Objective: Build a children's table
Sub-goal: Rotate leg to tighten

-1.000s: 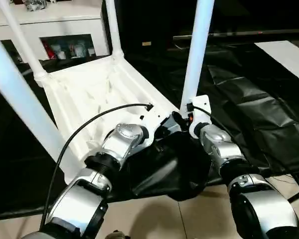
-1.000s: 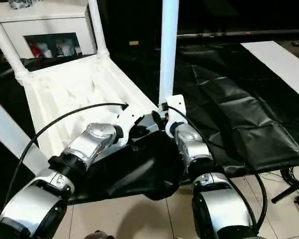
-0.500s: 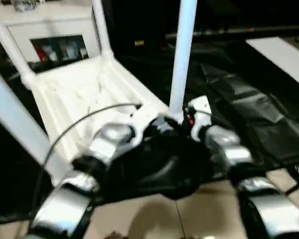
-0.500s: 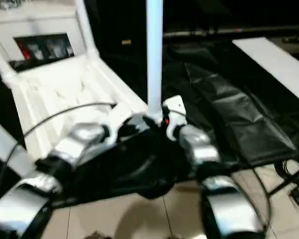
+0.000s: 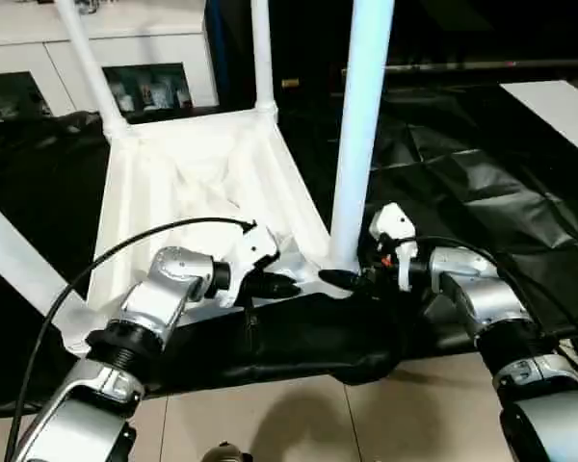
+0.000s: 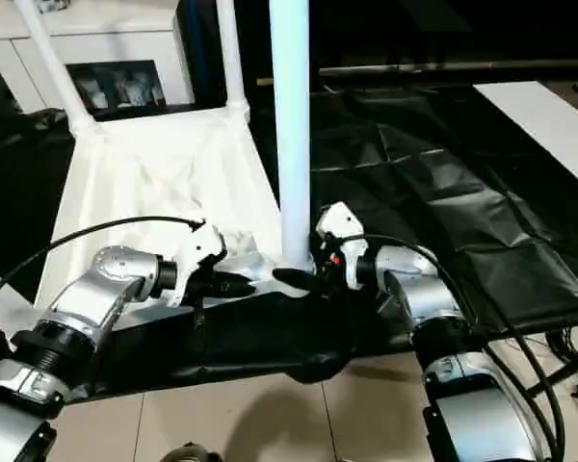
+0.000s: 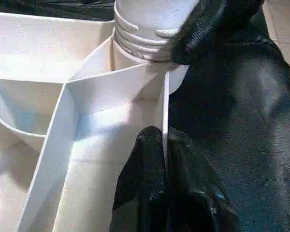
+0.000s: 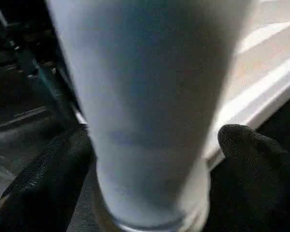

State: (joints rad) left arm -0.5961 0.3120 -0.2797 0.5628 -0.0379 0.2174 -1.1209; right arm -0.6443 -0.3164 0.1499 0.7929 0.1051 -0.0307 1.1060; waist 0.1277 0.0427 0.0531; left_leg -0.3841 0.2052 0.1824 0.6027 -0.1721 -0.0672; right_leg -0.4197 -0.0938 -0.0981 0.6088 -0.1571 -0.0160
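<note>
While the left claw (image 5: 287,286) stays together, the right claw (image 8: 154,159) straddles a socketed leg (image 5: 358,135), apart.

- The left arm (image 5: 164,294) and right arm (image 5: 477,298) are built of rounded silver segments joined by black ribbed rings.
- A thin black cable (image 5: 125,252) arcs over the left arm.
- White housings sit at both wrists (image 5: 390,226).
- Both grippers' fingers (image 7: 150,179) are matte black and rubbery.

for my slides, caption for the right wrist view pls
Open right gripper straddling the base of a white table leg, with the tabletop behind.
</note>
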